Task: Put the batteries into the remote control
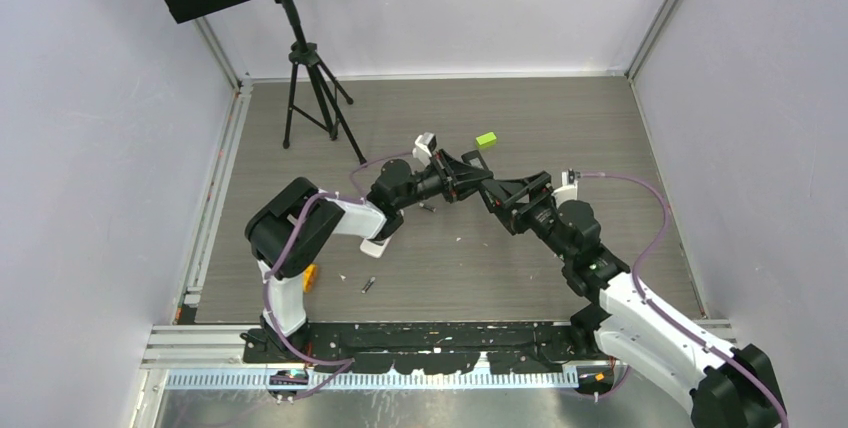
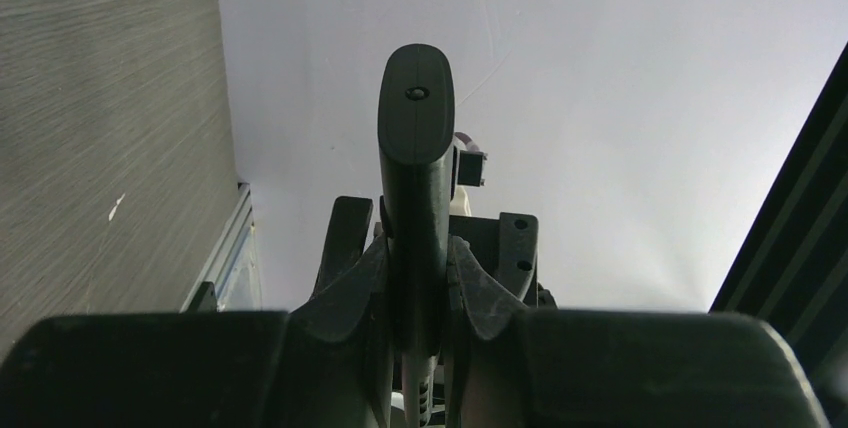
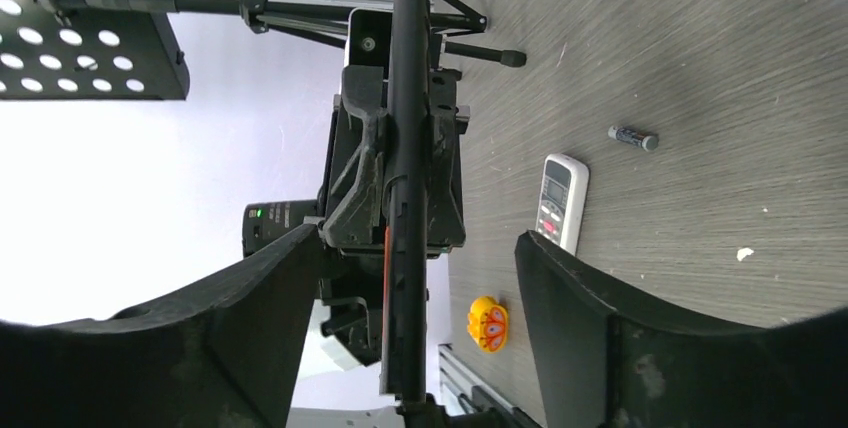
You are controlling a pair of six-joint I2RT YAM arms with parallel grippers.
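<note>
Black plastic, seen edge-on: the dark remote [image 2: 415, 148] is pinched between the left gripper's [image 2: 415, 283] fingers and held clear of the grey wood-grain table [image 1: 560, 128]. The right gripper [image 3: 418, 240] faces it, its 2 fingers spread wide on either side and touching nothing. 1 battery [image 3: 633, 137] lies on the table near a white remote [image 3: 562, 203]. A second battery [image 1: 368, 285] lies closer to the arm bases, near an orange block [image 1: 310, 276].
</note>
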